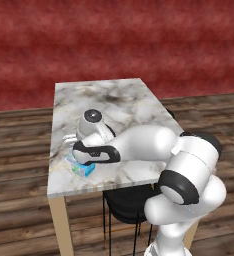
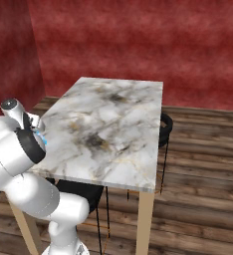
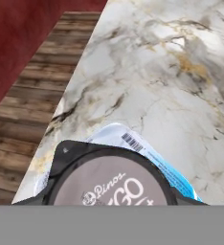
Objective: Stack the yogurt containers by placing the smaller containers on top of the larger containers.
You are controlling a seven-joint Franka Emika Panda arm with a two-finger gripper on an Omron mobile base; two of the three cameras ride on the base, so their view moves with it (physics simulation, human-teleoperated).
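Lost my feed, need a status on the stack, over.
Gripper low over table's near-left corner, jaws not visible. Dark cup sits over big blue tub, whether held unclear. Nothing in the way.

The robot arm (image 1: 154, 145) is white, smooth and shiny, made of fat round parts like big sausages joined together. Black rings sit where the parts meet. One end has a round black cap with a small grey dot in its middle. The bottom part is a thick white post.
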